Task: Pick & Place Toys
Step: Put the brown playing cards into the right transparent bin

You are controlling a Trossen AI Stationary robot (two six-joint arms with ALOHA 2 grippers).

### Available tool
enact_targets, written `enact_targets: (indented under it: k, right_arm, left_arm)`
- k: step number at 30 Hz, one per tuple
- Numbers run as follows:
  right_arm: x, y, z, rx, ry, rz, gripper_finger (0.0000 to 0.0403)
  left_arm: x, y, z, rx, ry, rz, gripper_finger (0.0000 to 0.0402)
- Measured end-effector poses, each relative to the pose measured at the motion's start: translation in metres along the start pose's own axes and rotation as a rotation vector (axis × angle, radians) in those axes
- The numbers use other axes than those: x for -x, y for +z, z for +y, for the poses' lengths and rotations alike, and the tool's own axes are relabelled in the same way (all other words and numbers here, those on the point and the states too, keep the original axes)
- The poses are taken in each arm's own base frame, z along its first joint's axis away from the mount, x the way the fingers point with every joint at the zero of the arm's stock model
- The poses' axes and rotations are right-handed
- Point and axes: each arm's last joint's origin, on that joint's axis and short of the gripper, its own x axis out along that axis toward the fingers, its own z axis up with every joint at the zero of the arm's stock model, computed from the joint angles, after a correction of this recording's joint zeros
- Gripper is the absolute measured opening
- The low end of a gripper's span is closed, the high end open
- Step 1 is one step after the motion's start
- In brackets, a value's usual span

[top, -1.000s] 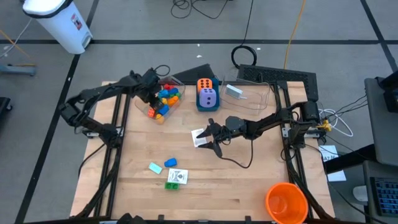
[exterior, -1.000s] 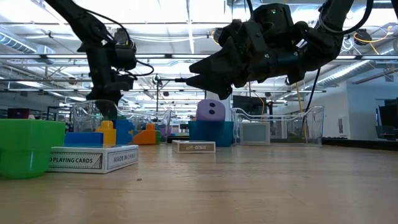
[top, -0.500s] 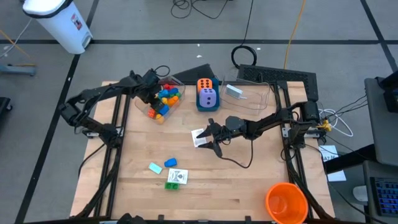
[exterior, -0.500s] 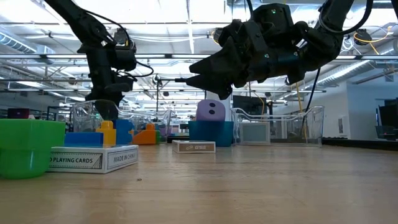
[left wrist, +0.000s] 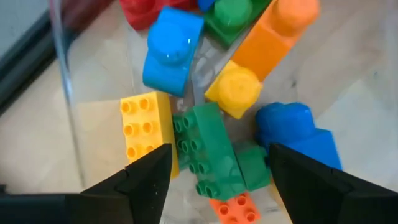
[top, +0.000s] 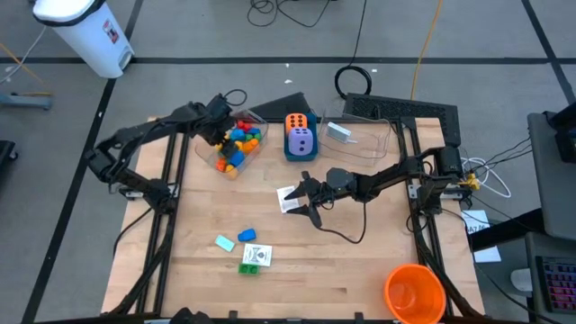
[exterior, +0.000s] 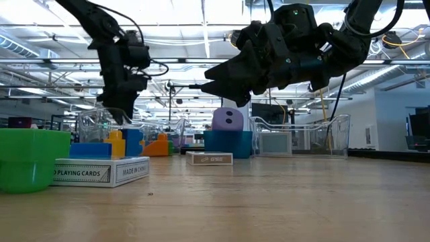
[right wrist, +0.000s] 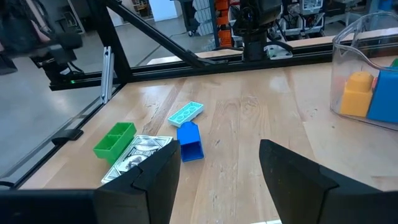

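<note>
since a second ago the left gripper [top: 222,133] has been lifted a little above the clear tub [top: 219,163] of bricks [top: 239,142], and nothing else on the table is seen to have shifted. its fingers [left wrist: 146,180] are spread apart with nothing between them, and in the left wrist view a green brick [left wrist: 205,149], a yellow brick [left wrist: 140,127], a blue brick [left wrist: 169,48] and an orange brick [left wrist: 283,28] are seen lying loose in the tub below. just beside the tub, a blue box [top: 300,148] is seen with an orange die [top: 296,121] and a purple die [top: 301,140] in it, and a second clear tub [top: 364,135] stands on its far side. near the middle of the table a small white card pack [top: 288,199] lies flat, and the right gripper [top: 301,200] is held over it; its fingers [right wrist: 292,180] are parted and empty, clear of the wood in the low view. toward the near left part of the table, well apart from the tubs, a light blue piece [top: 225,243], a darker blue brick [top: 247,235], a second card pack [top: 256,256] and a green brick [top: 249,269] are gathered close together. a big orange cup [top: 414,293] stands at the near right corner.
</note>
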Motion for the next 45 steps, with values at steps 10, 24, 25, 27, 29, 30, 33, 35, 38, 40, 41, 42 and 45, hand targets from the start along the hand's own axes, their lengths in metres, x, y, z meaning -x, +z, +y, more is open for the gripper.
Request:
enact_targets:
  k: [10,24,25,27,29,30,33,35,38,40,41,42,45]
  right_arm:
    - [0.0,0.0,0.0,0.0,-0.001,0.0,0.021]
    - [0.0,-0.002,0.001,-0.019,0.001,0.015,0.021]
    - [0.0,-0.002,0.001,-0.019,0.001,0.015,0.021]
    - [0.0,-0.002,0.001,-0.012,0.001,0.015,0.021]
    - [0.0,-0.002,0.001,-0.005,0.003,0.016,0.021]
    - [0.0,-0.002,0.002,-0.004,0.003,0.017,0.021]
    - [-0.001,-0.002,0.003,0.004,-0.012,0.015,0.021]
    - [-0.001,-0.002,0.003,0.007,-0.014,0.015,0.021]
    - [-0.001,-0.003,0.004,0.013,-0.011,0.018,0.021]
    - [-0.001,-0.005,0.005,0.018,-0.009,0.037,0.021]
    - [-0.001,-0.006,0.005,0.024,-0.008,0.051,0.021]
    - [-0.002,-0.007,0.006,0.032,-0.007,0.065,0.021]
    - [-0.002,-0.012,0.007,0.056,-0.008,0.109,0.021]
  left_arm:
    - [0.049,0.026,-0.027,-0.045,-0.214,-0.029,0.0273]
    - [0.071,0.004,-0.134,-0.425,-0.55,-0.499,0.0273]
    - [0.069,0.0,-0.142,-0.449,-0.572,-0.547,0.0273]
    - [0.062,-0.008,-0.156,-0.487,-0.608,-0.631,0.0273]
    - [0.055,-0.017,-0.167,-0.506,-0.634,-0.711,0.0273]
    - [0.051,-0.022,-0.171,-0.502,-0.643,-0.744,0.0273]
    - [0.041,-0.038,-0.184,-0.473,-0.648,-0.87,0.0273]
    - [0.034,-0.049,-0.188,-0.459,-0.618,-0.92,0.0273]
    - [0.032,-0.058,-0.19,-0.42,-0.512,-1.02,0.0273]
    - [0.029,-0.061,-0.19,-0.412,-0.445,-1.04,0.0273]
    - [0.028,-0.062,-0.19,-0.41,-0.431,-1.038,0.0273]
    - [0.028,-0.062,-0.19,-0.408,-0.428,-1.037,0.0273]
    - [0.029,-0.062,-0.19,-0.397,-0.433,-1.04,0.0273]
